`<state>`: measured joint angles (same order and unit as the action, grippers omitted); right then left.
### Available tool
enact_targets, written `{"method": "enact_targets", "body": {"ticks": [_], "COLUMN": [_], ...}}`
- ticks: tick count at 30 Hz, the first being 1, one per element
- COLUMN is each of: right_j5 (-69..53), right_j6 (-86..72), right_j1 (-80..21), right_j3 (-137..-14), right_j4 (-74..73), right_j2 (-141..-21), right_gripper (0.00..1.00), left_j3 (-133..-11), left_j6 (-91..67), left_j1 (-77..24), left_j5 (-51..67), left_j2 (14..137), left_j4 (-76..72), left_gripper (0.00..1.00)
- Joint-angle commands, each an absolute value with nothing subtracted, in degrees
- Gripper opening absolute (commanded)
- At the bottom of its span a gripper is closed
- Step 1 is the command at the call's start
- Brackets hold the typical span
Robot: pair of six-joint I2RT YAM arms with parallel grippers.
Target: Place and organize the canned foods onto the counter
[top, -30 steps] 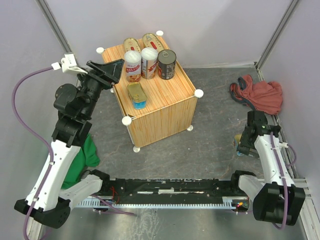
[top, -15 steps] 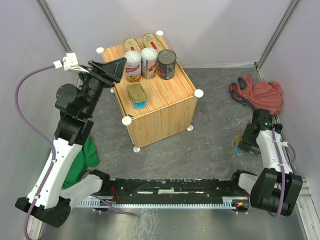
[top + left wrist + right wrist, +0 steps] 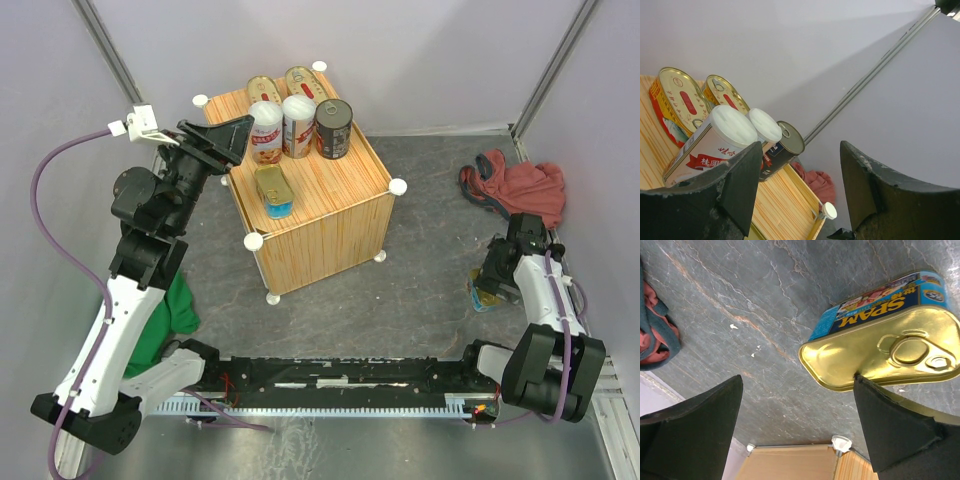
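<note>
The counter (image 3: 318, 215) holds two oval gold cans (image 3: 284, 85), two white-lidded cans (image 3: 282, 125), a dark round can (image 3: 333, 128) and a rectangular gold can with blue sides (image 3: 272, 190). My left gripper (image 3: 228, 138) hangs open and empty at the counter's left edge, beside the white-lidded cans (image 3: 715, 137). A second rectangular gold can (image 3: 885, 347) lies on the floor at the right, and in the top view (image 3: 481, 299) it is partly hidden. My right gripper (image 3: 797, 425) is open just over it. One fingertip (image 3: 900, 440) overlaps the can's near edge, and the gap between the jaws is empty.
A red cloth (image 3: 515, 190) lies at the back right near the wall. A green cloth (image 3: 175, 305) lies under the left arm. Walls close in on the left, back and right. The counter's white corner knob (image 3: 841, 442) shows beyond the right gripper.
My right wrist has shifted slightly back, and the gripper now sits over the can on the floor. My left gripper has barely shifted.
</note>
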<state>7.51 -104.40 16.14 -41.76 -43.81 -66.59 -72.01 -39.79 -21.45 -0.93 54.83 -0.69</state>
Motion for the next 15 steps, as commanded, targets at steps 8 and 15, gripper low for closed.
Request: {"method": "enact_targets", "body": {"ticks": [8, 15], "right_j5": [3.9, 4.96], "right_j6": [-101.95, -100.89], "right_j1": [16.18, 16.17], "right_j3": [-46.32, -49.15], "right_j4": [-51.6, -54.03], "right_j2": [-64.72, -61.79], "right_gripper": [0.99, 0.98], "left_j3": [-72.18, -70.0], "left_j6": [-38.7, -39.76], "left_j1": [-21.09, -21.09], "left_j5": [-1.05, -1.54], "left_j2": [53.73, 51.51], "left_j4": [-3.87, -4.57], "left_gripper": [0.69, 0.69]}}
